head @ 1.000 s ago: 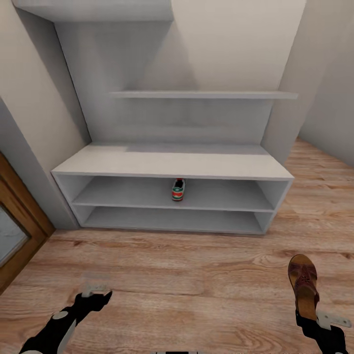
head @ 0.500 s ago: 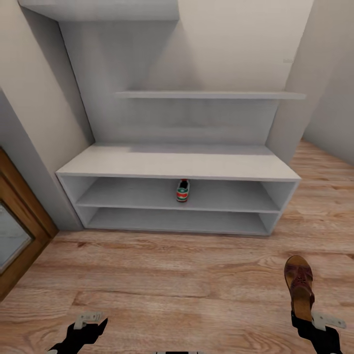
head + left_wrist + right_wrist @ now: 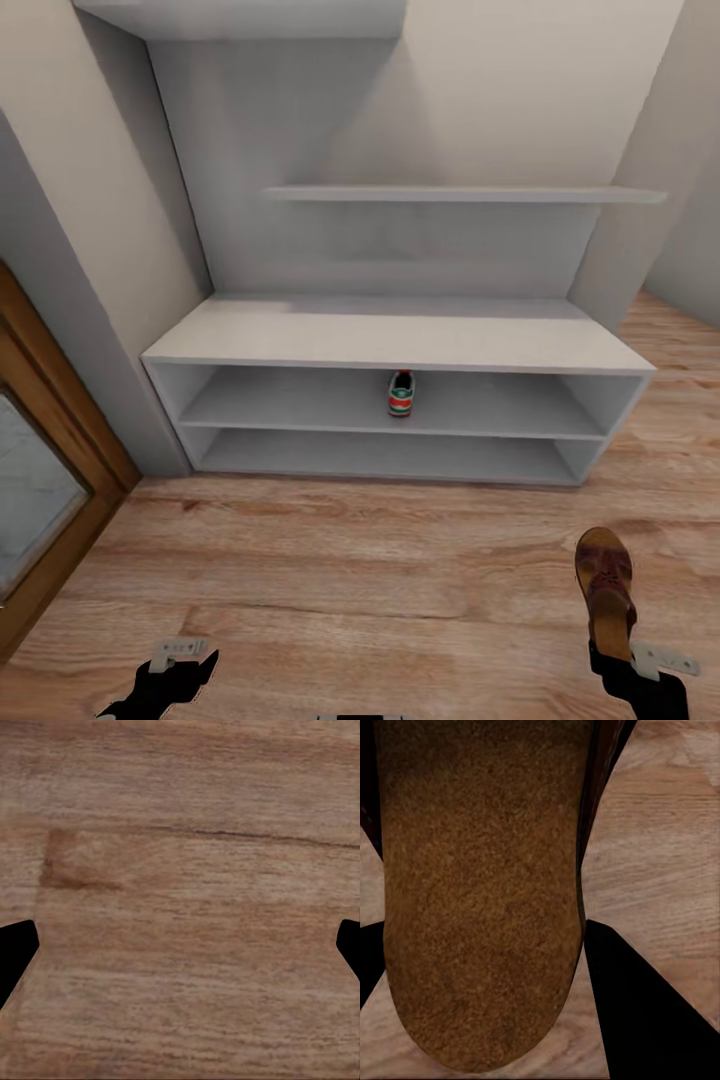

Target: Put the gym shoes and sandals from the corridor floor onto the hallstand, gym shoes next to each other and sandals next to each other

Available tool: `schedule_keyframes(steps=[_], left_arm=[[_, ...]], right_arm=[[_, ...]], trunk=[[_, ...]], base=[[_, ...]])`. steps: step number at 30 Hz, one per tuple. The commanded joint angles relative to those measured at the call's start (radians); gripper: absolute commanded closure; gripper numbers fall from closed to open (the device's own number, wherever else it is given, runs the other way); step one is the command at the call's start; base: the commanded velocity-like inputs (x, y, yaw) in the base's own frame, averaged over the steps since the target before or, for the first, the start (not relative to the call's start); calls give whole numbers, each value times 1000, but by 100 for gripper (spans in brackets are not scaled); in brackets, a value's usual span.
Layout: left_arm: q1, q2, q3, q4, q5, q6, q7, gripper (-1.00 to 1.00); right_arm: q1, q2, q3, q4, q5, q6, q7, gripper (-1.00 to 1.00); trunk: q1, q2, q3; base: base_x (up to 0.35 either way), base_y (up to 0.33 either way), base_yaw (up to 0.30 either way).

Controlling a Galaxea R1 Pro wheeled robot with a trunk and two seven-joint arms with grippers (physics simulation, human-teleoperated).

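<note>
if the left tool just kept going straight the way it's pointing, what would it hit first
Most likely the corridor floor: the left wrist view looks along the open left tool onto bare wood planks with nothing between, though how far off they are is unclear.

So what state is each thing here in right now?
Sandal: held at its heel end by the right hand, above the floor.
Gym shoe: resting on the hallstand's upper open shelf, heel outward.
Left hand: open, holding nothing, over floor.

It was a home corridor: white walls, a wood-plank floor [image 3: 380, 560], a low shoe rack [image 3: 400, 345] and a wood-framed glass door [image 3: 40, 470].
</note>
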Motion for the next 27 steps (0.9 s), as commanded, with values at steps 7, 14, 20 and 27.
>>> schedule_keyframes(steps=[7,14,20,27], left_arm=[[1,0,9,2,-10,-5,-6,-100],[1,-1,8,2,-10,-5,-6,-100],[1,-3,8,2,-10,-4,-6,-100],[1,-3,7,2,-11,-4,-6,-100]], right_arm=[[-1,31,-6,2,8,-5,0,100],[-1,39,-6,2,8,-6,0,100],[-1,39,-6,3,7,-6,0,100],[-1,41,-5,3,8,-5,0,100]], trunk=[[0,0,-1],[0,0,-1],[0,0,-1],[0,0,-1]], base=[[83,308,0],[39,314,0],[4,319,0],[1,321,0]])
